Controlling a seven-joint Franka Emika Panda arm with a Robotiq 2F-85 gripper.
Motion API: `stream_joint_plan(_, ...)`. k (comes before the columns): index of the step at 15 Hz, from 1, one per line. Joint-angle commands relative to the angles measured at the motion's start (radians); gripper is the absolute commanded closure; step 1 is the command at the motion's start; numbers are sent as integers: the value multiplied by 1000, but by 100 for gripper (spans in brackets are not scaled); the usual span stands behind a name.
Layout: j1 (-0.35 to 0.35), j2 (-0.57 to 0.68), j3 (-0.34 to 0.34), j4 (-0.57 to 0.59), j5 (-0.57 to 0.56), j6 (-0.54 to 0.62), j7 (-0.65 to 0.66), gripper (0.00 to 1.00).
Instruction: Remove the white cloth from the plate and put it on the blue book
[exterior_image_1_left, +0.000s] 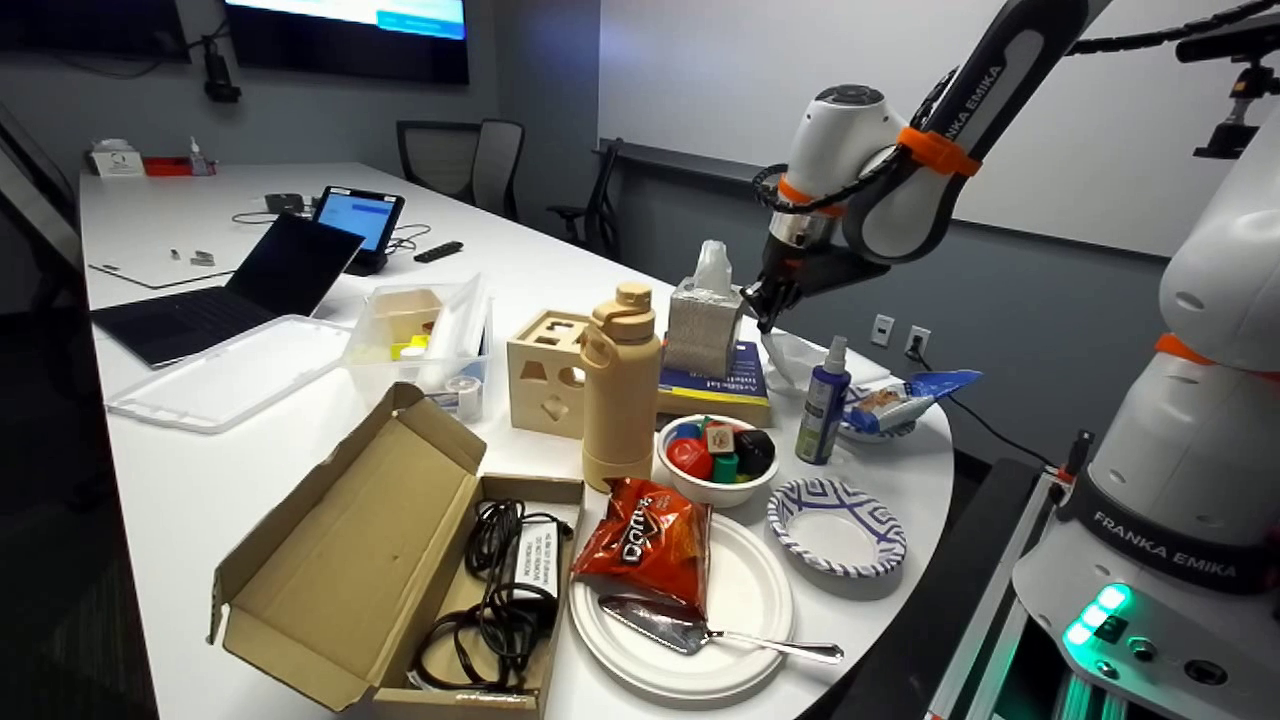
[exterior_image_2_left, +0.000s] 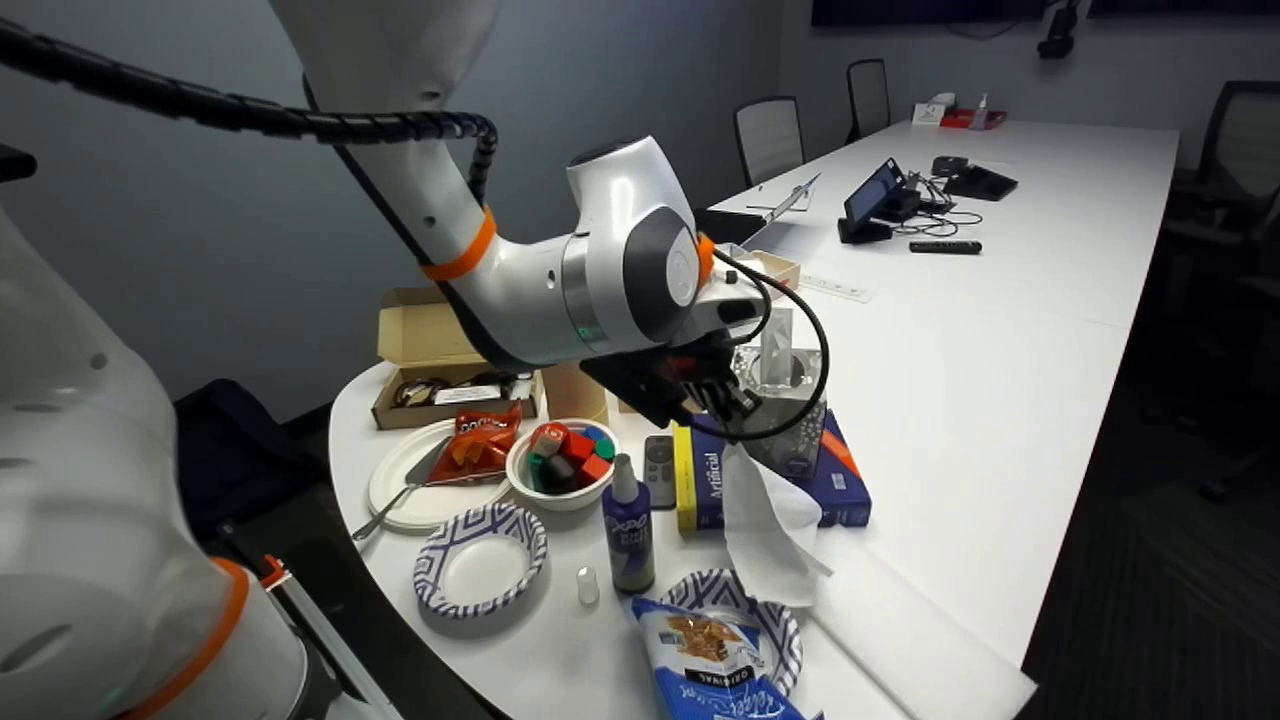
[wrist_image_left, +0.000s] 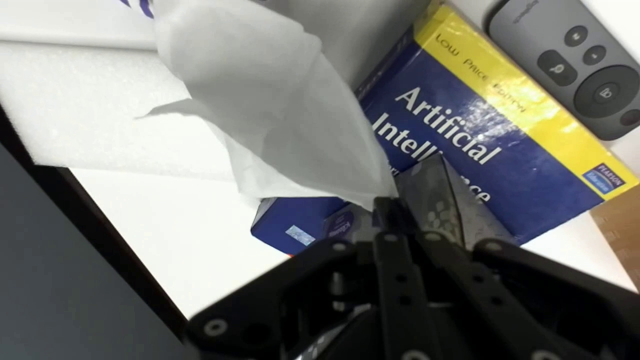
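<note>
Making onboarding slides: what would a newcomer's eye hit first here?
Likely the white cloth, hanging from the gripper that pinches it, in front of the blue book in an exterior view. Next, perhaps, the silvery tissue box standing on that book, then the shiny red chip bag lying on the large white plate.

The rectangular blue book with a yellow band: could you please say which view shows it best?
The wrist view: the blue book looks largest there, its title mostly legible, though a grey tissue box covers part. Both exterior views show it smaller, partly hidden.
</note>
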Motion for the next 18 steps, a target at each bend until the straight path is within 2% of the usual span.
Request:
stream_joint_plan(1, 14, -75, -7, -58, 134, 3, -118, 100)
stream_joint_plan(2, 18, -78, -8, -56, 157, -4, -134, 100)
stream_joint_plan(3, 21, -74, -7, -52, 170, -5, -145, 74)
stream_joint_plan(4, 20, -73, -7, -49, 175, -5, -154, 73)
stream_joint_plan(5, 24, -71, -8, -49, 194, -6, -168, 68)
stream_joint_plan(9, 45, -107, -15, -73, 317, 21, -271, 37)
stream_joint_plan(13, 80, -211, -31, -97, 419, -6, -361, 6)
stream_joint_plan(14, 59, -235, -28, -91, 397, -39, -325, 1)
stream_joint_plan(17, 0, -246, -29, -79, 361, -125, -254, 0)
stream_joint_plan(18, -57, -233, 4, -83, 381, -134, -263, 0)
